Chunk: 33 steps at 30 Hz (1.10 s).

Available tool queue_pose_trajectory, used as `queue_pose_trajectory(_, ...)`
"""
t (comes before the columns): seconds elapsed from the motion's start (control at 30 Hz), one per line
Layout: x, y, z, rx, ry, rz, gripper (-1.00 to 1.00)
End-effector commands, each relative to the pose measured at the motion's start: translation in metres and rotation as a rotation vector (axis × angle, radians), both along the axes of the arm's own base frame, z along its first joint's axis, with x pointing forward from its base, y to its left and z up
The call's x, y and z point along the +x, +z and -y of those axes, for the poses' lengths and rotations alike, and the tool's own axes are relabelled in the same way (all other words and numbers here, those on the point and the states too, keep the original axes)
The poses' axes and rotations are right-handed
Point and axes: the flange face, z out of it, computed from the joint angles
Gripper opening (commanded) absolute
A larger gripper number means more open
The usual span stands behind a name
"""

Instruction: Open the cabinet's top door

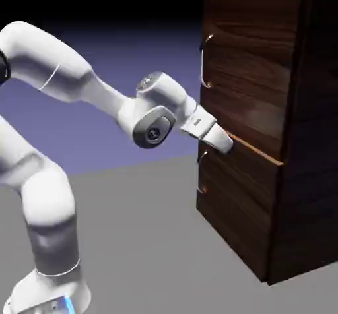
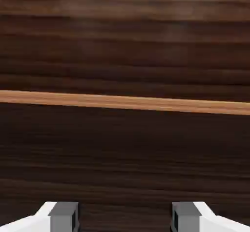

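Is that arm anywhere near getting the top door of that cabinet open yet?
Nothing looks done: the top door sits flush with the cabinet. In hand: the end effector is open at the orange seam, below the door's silver handle, holding nothing. Left: reach the handle, grip it and pull the door open.

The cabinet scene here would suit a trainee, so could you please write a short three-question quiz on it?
1. True or false: the hand grips the top door's handle.
2. What colour is the seam that crosses the hand view?
3. Where is the hand on the cabinet? A) at the handle B) near the seam between the panels C) at the base

Key: 1 false, open and empty; 2 orange; 3 B
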Motion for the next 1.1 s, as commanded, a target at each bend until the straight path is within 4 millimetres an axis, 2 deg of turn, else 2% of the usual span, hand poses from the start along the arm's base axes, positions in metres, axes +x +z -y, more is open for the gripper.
queue_pose_trajectory(0.0, -0.001, 0.009, 0.0, 0.054, -0.049, 0.023, 0.0)
queue_pose_trajectory(0.3, -0.015, 0.085, -0.009, 0.566, -0.424, 0.221, 0.0)
queue_pose_trajectory(0.57, -0.035, 0.134, -0.034, 1.056, -0.658, 0.361, 0.0)
queue_pose_trajectory(0.83, -0.051, 0.16, -0.073, 1.563, -0.81, 0.43, 0.0)
queue_pose_trajectory(1.07, -0.057, 0.162, -0.115, 2.005, -0.898, 0.412, 0.0)
